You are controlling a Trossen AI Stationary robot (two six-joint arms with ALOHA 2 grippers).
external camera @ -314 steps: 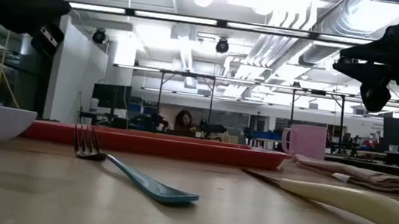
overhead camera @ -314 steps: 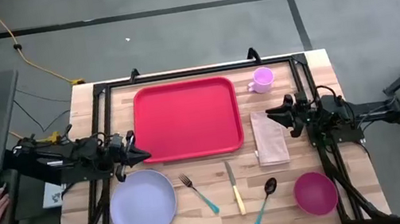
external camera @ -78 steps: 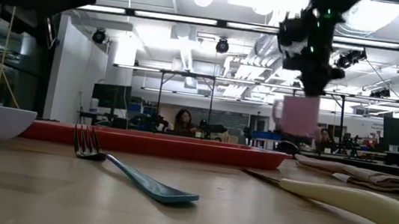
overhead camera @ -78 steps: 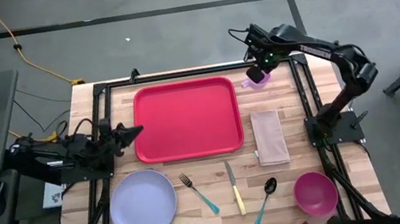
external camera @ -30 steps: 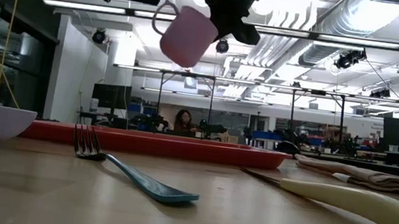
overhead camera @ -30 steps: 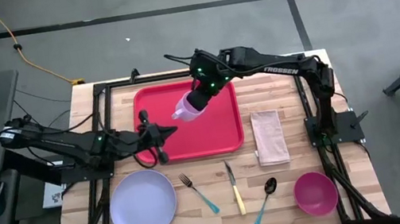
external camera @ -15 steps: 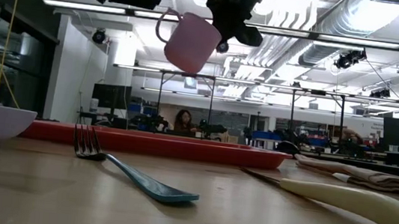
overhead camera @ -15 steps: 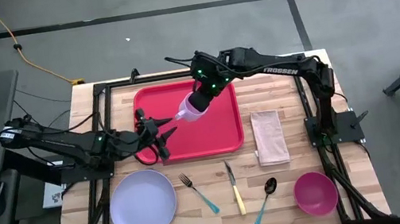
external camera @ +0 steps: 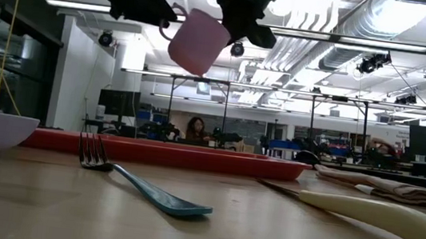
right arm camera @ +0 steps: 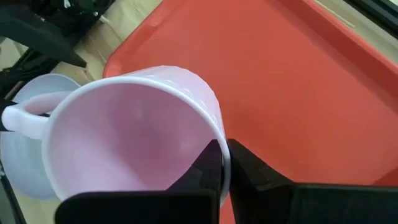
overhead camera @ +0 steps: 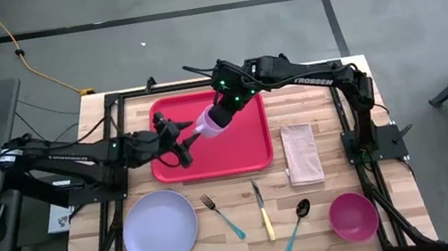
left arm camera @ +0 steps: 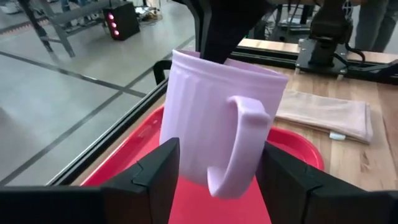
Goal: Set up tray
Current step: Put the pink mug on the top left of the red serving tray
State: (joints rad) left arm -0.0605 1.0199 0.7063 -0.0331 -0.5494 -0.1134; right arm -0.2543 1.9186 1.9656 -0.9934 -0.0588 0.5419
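The right end effector (overhead camera: 220, 113) pinches the rim of a pink mug (overhead camera: 209, 122), holding it tilted in the air above the red tray (overhead camera: 249, 144), which lies flat on the desk (overhead camera: 324, 186). The left end effector (left arm camera: 214, 171) stands wide, fingers either side of the mug's handle (handle facing it). The risk: a handover mistimed, where a thin rim pinch released early drops the mug onto the tray.

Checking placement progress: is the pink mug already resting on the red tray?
No: the low view shows the mug hanging well above the tray, pinched at its rim by the right gripper.
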